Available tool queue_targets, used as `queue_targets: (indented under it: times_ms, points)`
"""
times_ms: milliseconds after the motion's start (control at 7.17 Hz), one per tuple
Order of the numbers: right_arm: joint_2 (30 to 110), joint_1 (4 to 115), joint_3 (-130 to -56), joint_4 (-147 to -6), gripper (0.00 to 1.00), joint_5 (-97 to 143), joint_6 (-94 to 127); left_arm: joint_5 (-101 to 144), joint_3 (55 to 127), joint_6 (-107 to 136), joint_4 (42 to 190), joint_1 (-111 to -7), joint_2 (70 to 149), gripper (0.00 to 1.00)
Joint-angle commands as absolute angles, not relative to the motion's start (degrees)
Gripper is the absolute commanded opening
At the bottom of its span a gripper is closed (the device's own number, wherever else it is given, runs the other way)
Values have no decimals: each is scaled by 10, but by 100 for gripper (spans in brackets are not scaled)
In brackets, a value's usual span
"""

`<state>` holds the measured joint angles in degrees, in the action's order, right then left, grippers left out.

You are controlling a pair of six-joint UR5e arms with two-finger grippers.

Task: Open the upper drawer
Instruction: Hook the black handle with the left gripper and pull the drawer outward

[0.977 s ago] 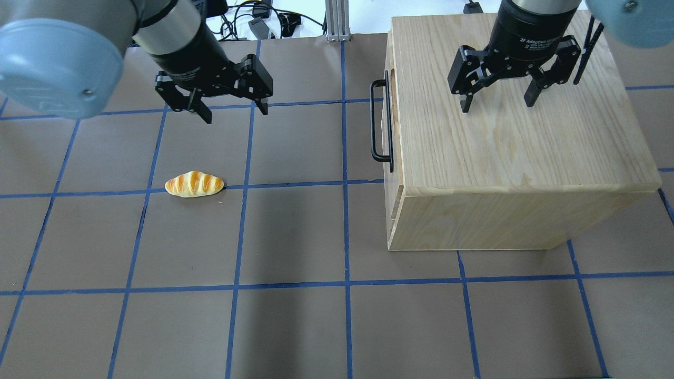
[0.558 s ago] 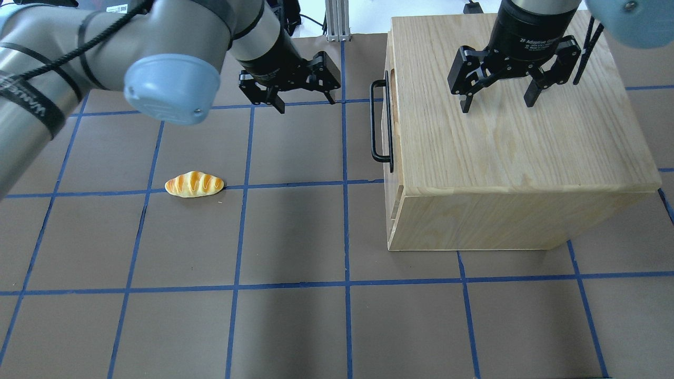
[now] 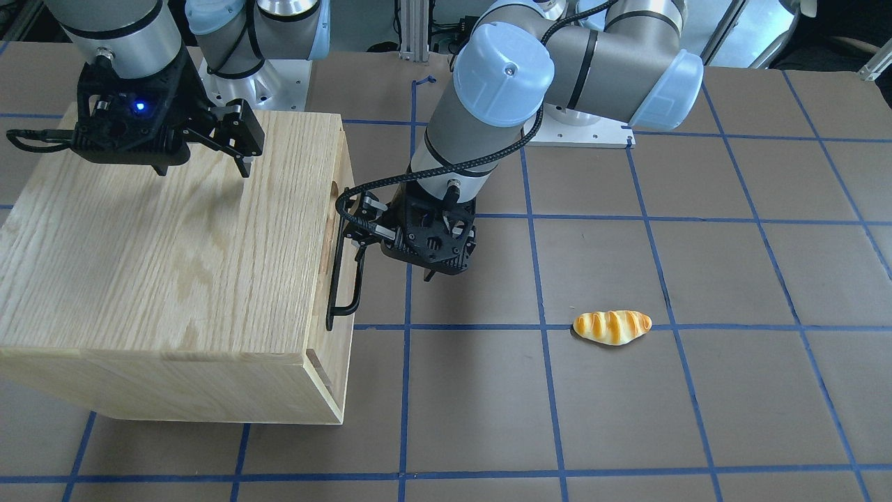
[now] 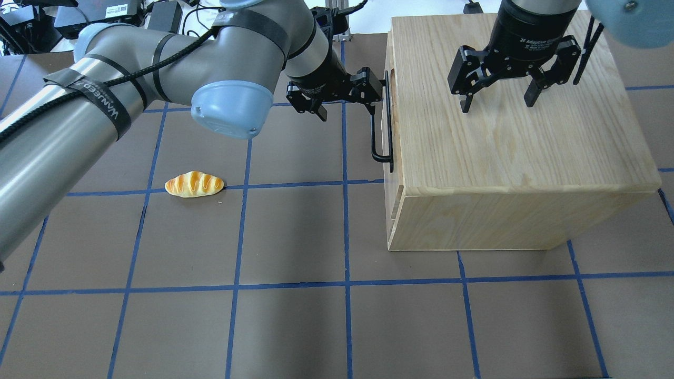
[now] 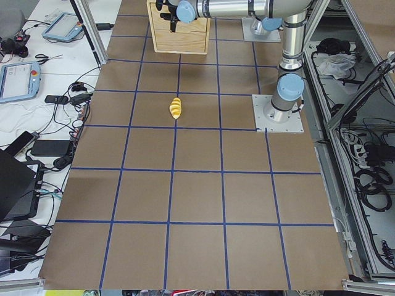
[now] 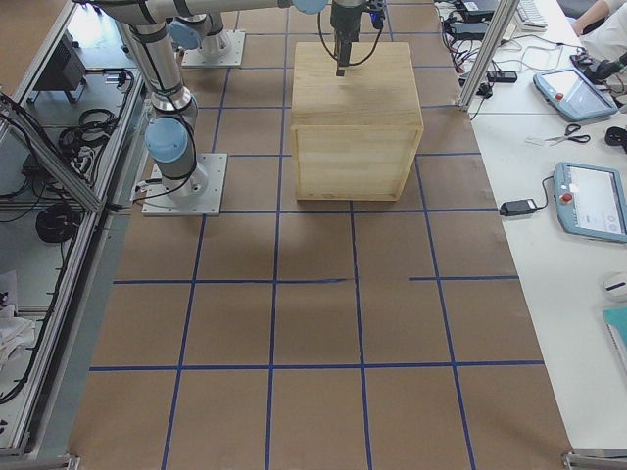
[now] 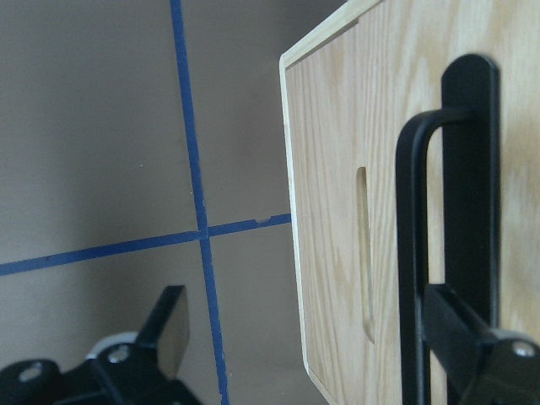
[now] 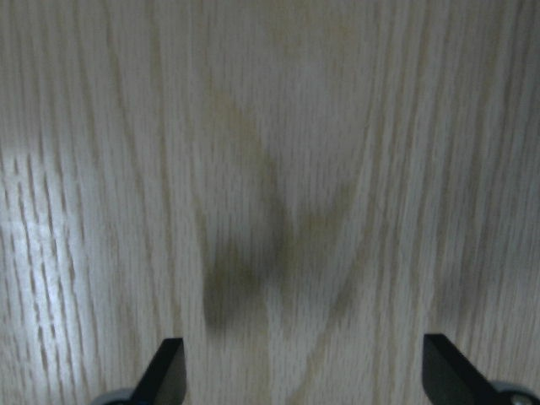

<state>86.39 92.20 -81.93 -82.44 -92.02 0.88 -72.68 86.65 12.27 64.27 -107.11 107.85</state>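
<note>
The upper drawer [image 7: 329, 211] sits shut, flush in the side of the oak cabinet [image 4: 500, 147]. Its black bar handle [image 4: 380, 123] sticks out to the left over an oval recess [image 7: 363, 253]. My left gripper [image 4: 347, 105] is open at the handle's far end. In the left wrist view [image 7: 316, 337] its right fingertip [image 7: 464, 337] overlaps the handle [image 7: 412, 253], and the jaws are not closed on it. The front view shows the same gripper [image 3: 390, 259] beside the handle [image 3: 341, 279]. My right gripper [image 4: 497, 102] hangs open and empty just above the cabinet top [image 8: 278, 169].
A toy bread roll [image 4: 194, 184] lies on the brown table to the left, well apart from the cabinet; it also shows in the front view [image 3: 612, 326]. The cabinet [image 3: 153, 251] fills the table's right side in the overhead view. Blue tape lines [image 4: 345, 284] cross the table.
My left arm has swung right, from over the table's left part to the drawer handle, still open. The right gripper, the cabinet and the bread roll have not moved.
</note>
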Motion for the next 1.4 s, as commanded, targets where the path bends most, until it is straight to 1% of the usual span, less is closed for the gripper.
queue_targets:
  times_ms: [0,419,977,1256]
  points:
    - [864,922,-819,-824,100,-920,8,-695,867,110,642,-1073,1094,100]
    - [864,922,-819,-824,100,-920,9,-696,873,60,645,-1049,1096,100]
    - [864,922,-819,-824,100,-920,9,-705,889,22,671,-962,1076,100]
    - [864,922,-819,-824,100,-920,9,-715,901,-37,695,-907,1065,100]
